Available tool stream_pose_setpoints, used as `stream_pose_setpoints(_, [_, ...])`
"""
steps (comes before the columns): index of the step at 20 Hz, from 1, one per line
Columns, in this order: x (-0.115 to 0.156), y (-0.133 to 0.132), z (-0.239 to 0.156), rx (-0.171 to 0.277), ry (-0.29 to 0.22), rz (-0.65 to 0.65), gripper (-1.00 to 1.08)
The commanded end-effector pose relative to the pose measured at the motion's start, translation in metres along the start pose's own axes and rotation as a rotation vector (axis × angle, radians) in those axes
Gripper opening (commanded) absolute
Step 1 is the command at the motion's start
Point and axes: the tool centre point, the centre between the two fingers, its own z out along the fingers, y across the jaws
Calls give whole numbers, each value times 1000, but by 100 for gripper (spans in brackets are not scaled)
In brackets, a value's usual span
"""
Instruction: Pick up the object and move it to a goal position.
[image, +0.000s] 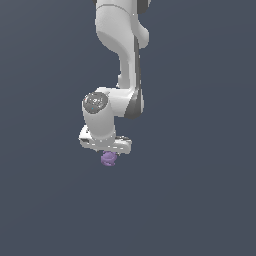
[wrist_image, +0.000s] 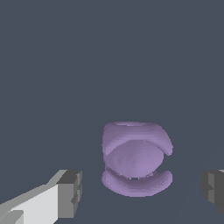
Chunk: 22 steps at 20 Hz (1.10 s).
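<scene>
A: Item one, the gripper. We are seeing it in the lower middle of the exterior view, hanging from the white arm that is coming down from the top edge. In the wrist view its fingertips are standing spread, one at the lower left of the frame and one at the lower right edge, each well clear of anything.

B: Item two, the object. We are logging it as a small, lumpy lavender thing, sitting in the lower centre of the wrist view, between the two fingertips and touching neither. In the exterior view the object is peeking out just beneath the gripper, a little below frame centre.

A: Step in hand, as we are judging it: the approach to the pick. We are straddling the piece, not holding it.

B: Agreed. No goal marker is showing in either view, so we are not placing it yet.

A: Next move, as we are reading it: we are needing to settle low enough that the pads are level with the widest part, then bring them together.

B: And we are noting it is sitting nearer the lower-left fingertip than the right one, so a small centring shift may be helping first. The bumpy surface is making a slip likely if we are pinching off-centre.
</scene>
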Motion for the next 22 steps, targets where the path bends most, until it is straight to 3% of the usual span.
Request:
stream_pose_setpoints(1, [1,2,2,0,1,6,100])
stream_pose_setpoints(19, [1,2,52,0,1,5,100])
stream_pose_setpoints(20, [1,2,52,0,1,5,-100])
stream_pose_setpoints(22, [1,2,52,0,1,5,-100])
